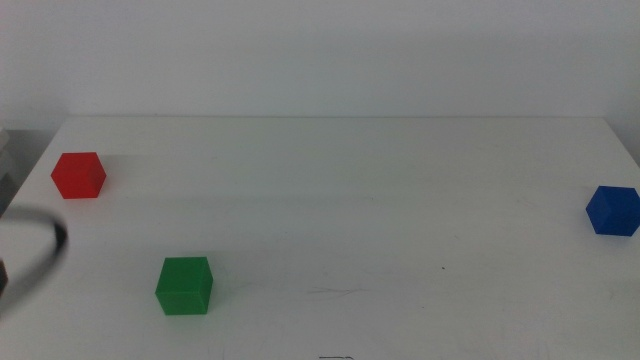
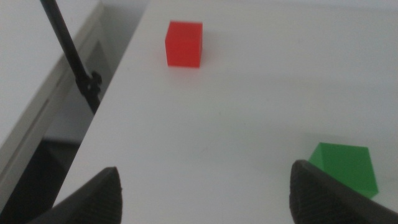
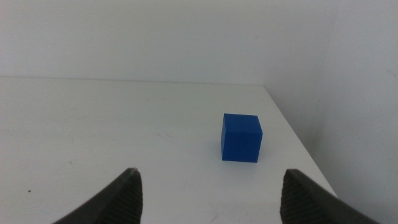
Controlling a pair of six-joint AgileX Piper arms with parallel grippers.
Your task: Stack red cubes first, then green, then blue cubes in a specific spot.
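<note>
Table [image 1: 340, 200]: white, unmarked; stacking spot not identifiable, so risk of misplacing the first cube judged real.

Left gripper [image 2: 205, 193]: jaws spread wide, nothing between them. Seen in the middle view only as a dark blur at the left edge, lower half; exact pose hard to make out. Risk judged: sweep toward the red cube could clip the green one, lying close to one jaw in the wrist view.

Right gripper [image 3: 208, 196]: jaws wide apart, empty, aimed at the blue cube. Absent from the middle view.

Red cube [image 1: 79, 175]: upper left, near the table's left edge; a nudge outward could send it off.

Green cube [image 1: 184, 286]: lower left, well apart from red; partly cut off in the left wrist view.

Blue cube [image 1: 612, 210]: far right, touching the frame edge, near the table's right rim; same fall hazard.
</note>
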